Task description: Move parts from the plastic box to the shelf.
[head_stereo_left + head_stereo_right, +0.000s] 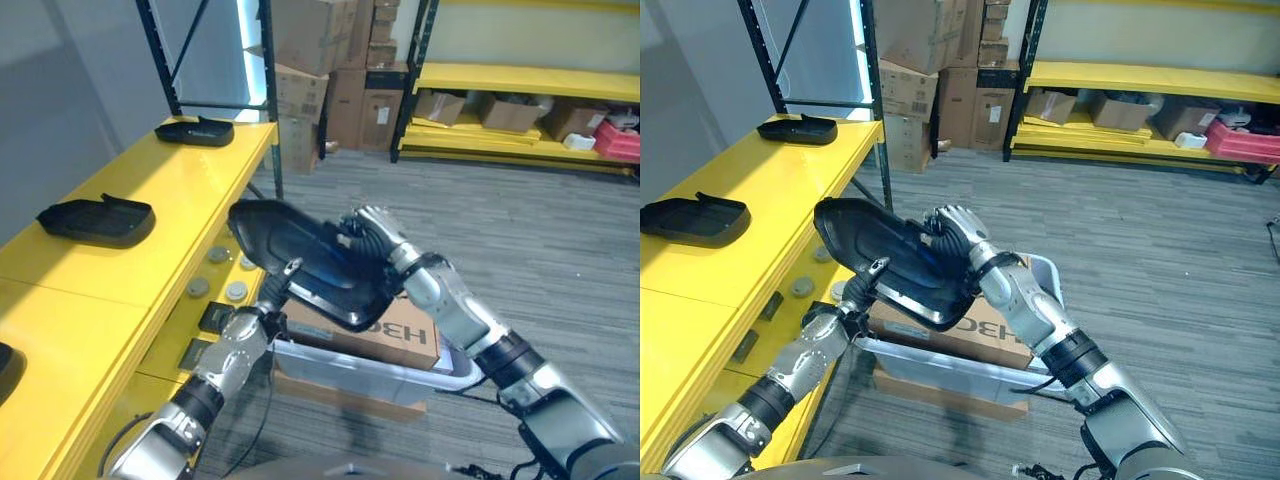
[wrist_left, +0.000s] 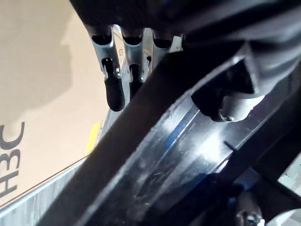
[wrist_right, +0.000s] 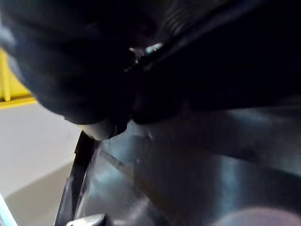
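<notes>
A large black plastic part [image 1: 285, 245] hangs in the air above the clear plastic box [image 1: 400, 377], beside the front edge of the yellow shelf [image 1: 180, 185]. My right hand [image 1: 372, 238] grips its upper right side with curled fingers. From below, my left hand [image 1: 262, 320] holds the lower left edge. In the left wrist view its fingers [image 2: 113, 89] lie behind the part [image 2: 178, 155] and the thumb sits in front of it. The right wrist view is dark, pressed close against the part [image 3: 188, 169].
Two black parts [image 1: 97, 220] [image 1: 195, 130] lie on the shelf top, and the edge of a third [image 1: 5, 372] shows at the near left. A cardboard box [image 1: 400, 338] sits in the plastic box. Stacked cartons [image 1: 330, 70] and another yellow rack [image 1: 520, 80] stand across the grey carpet.
</notes>
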Controlling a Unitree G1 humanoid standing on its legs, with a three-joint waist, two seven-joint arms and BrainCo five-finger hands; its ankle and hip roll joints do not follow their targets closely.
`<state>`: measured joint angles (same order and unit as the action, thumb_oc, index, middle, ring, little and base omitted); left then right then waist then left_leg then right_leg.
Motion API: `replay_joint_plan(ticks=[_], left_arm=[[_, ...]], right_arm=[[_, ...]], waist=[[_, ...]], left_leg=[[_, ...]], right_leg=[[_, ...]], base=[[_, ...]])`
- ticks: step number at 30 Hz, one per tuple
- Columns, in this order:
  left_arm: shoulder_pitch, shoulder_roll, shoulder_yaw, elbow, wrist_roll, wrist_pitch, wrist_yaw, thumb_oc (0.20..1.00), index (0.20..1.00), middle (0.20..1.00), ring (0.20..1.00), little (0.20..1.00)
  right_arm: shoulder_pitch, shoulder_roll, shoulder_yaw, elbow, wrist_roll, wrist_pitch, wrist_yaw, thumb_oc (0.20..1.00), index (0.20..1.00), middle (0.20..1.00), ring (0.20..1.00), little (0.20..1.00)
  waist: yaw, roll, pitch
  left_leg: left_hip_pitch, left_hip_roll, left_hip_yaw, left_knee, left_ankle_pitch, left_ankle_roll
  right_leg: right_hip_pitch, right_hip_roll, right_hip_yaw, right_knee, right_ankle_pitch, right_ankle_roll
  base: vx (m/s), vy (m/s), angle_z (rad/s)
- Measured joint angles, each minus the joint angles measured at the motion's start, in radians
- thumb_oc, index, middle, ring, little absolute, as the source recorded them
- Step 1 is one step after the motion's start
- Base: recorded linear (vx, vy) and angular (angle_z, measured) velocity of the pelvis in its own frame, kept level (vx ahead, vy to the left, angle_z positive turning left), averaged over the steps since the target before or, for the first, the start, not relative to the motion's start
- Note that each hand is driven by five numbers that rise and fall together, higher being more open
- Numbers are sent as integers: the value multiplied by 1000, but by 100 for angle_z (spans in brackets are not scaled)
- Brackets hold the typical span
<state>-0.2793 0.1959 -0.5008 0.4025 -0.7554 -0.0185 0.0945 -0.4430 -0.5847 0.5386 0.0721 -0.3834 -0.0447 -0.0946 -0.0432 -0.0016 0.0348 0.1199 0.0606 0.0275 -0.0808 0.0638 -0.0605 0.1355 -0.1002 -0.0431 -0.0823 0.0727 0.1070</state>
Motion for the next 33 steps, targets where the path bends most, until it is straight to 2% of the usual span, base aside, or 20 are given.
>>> replay_joint_plan(ticks=[4, 5, 6, 7, 11, 14, 15, 16, 19, 21, 23, 24, 25, 27, 30, 31, 32, 33], left_arm=[[72, -21, 17, 0, 84, -13, 44, 200, 200, 200, 200, 200], [79, -21, 16, 0, 89, -15, 54, 200, 200, 200, 200, 200], [82, -23, 24, 0, 91, -23, 74, 200, 200, 200, 200, 200], [91, -26, 49, -1, 91, -35, 90, 200, 200, 200, 200, 200], [91, -7, 83, -41, 95, -86, 103, 200, 200, 200, 200, 200], [91, -7, 142, -99, 137, -113, 124, 200, 200, 200, 200, 200], [89, -12, 167, -104, 143, -130, 150, 200, 200, 200, 200, 200], [95, 0, 211, -113, 161, -134, 164, 200, 200, 200, 200, 200], [161, 83, 286, -219, 260, -148, 161, 200, 200, 200, 200, 200], [185, 129, 357, -244, 333, -151, 160, 200, 200, 200, 200, 200], [212, 156, 431, -263, 400, -156, 158, 200, 200, 200, 200, 200], [225, 174, 450, -274, 426, -156, 156, 200, 200, 200, 200, 200], [269, 199, 499, -339, 487, -158, 136, 200, 200, 200, 200, 200], [287, 183, 507, -378, 496, -178, 137, 200, 200, 200, 200, 200], [313, 168, 488, -418, 506, -187, 108, 200, 200, 200, 200, 200], [317, 169, 485, -435, 507, -187, 98, 200, 200, 200, 200, 200], [342, 156, 490, -495, 503, -198, 78, 200, 200, 200, 200, 200], [344, 143, 488, -519, 503, -207, 69, 200, 200, 200, 200, 200]], right_arm=[[145, 62, -34, 3, 81, 5, -3, 200, 200, 200, 200, 200], [166, 66, -30, 5, 128, 6, -2, 460, 460, 460, 460, 460], [202, 74, -28, 8, 209, 6, 1, 1000, 1000, 1000, 1000, 1000], [221, 86, -10, 8, 342, 6, 5, 1000, 1000, 1000, 1000, 1000], [285, 129, -77, -4, 602, -54, 50, 1000, 1000, 1000, 1000, 1000], [392, 192, -156, -29, 714, -125, 86, 1000, 1000, 1000, 1000, 1000], [406, 187, -146, -29, 735, -125, 87, 1000, 1000, 1000, 1000, 1000], [435, 179, -151, -19, 738, -133, 100, 1000, 1000, 1000, 1000, 1000], [582, 186, -330, 35, 731, -179, 95, 1000, 1000, 1000, 1000, 1000], [638, 172, -440, 140, 726, -163, 65, 1000, 1000, 1000, 1000, 1000], [691, 160, -492, 236, 694, -161, 51, 1000, 1000, 1000, 1000, 1000], [697, 160, -495, 288, 673, -163, 52, 1000, 1000, 1000, 1000, 1000], [708, 139, -453, 448, 560, -158, 52, 1000, 1000, 1000, 1000, 1000], [743, 141, -420, 494, 503, -105, 59, 1000, 1000, 1000, 1000, 1000], [678, 188, -344, 669, 457, -112, 68, 1000, 1000, 1000, 1000, 1000], [646, 202, -311, 739, 448, -106, 70, 1000, 1000, 1000, 1000, 1000], [601, 233, -265, 863, 418, -102, 70, 1000, 1000, 1000, 1000, 1000], [593, 250, -257, 920, 413, -99, 72, 1000, 1000, 1000, 1000, 1000]], waist=[[-4, -7, -4], [-8, -8, -5], [-6, -11, -4], [-13, -11, -4], [-18, -13, -3], [-18, -13, -3], [-21, -12, -3], [-33, -11, -2], [-37, -9, 1], [-32, 3, 8], [-32, 17, 17], [-34, 19, 19], [-24, 21, 22], [-7, 30, 38], [22, 39, 59], [41, 48, 64], [64, 62, 84], [81, 62, 96]], left_leg=[[-8, 0, 0, 0, 0, 0], [-13, 0, 0, 0, 1, 0], [-16, 1, 0, 0, 2, -1], [-16, 1, 1, 0, 2, -1], [-13, 3, 4, -5, 2, -1], [-13, 3, 15, -5, -2, 0], [-13, 3, 17, -6, -5, 4], [-14, 4, 23, -6, -4, 2], [-9, 7, 27, -6, -7, 0], [-10, 7, 29, -6, -12, 3], [-9, 8, 30, -5, -10, -1], [-9, 11, 31, -5, -10, -1], [-17, 17, 24, 0, -8, -6], [-13, 19, -1, 0, -3, -10], [-25, 29, -48, 1, 10, -25], [-41, 35, -66, 1, 18, -34], [-77, 46, -124, 1, 43, -59], [-86, 52, -152, 1, 58, -74]], right_leg=[[-8, 0, -1, 0, -5, -1], [-16, 0, 0, 0, -4, -1], [-17, 0, -1, 0, -3, -1], [-20, 0, -1, -2, -3, -2], [-22, 1, 3, -6, -9, 5], [-28, 0, 11, -6, -9, 6], [-26, -1, 10, -6, -8, 6], [-31, 0, 16, -4, -5, 8], [-29, -1, 23, -6, -12, 7], [-29, -1, 26, -6, -14, 7], [-28, 2, 26, -6, -11, 3], [-28, 4, 26, -6, -11, 2], [-26, 11, 11, -6, -13, -1], [-11, 16, -6, -3, -14, -3], [7, 32, -49, -6, -26, -10], [2, 41, -63, -6, -25, -14], [-3, 57, -112, -5, -33, -30], [-3, 62, -138, -5, -36, -38]], base=[[-16, -4, -1], [0, 0, 0], [-2, -21, -4], [0, 0, 0], [-2, -1, -1], [1, -7, -9], [3, -14, -16], [12, -42, -12], [11, -27, -1], [8, -49, -4], [-37, -117, -3], [-47, -125, 1], [-64, -124, 17], [-77, -139, 34], [-137, -165, 41], [-175, -136, 77], [-211, -103, 101], [-203, -82, 116]])
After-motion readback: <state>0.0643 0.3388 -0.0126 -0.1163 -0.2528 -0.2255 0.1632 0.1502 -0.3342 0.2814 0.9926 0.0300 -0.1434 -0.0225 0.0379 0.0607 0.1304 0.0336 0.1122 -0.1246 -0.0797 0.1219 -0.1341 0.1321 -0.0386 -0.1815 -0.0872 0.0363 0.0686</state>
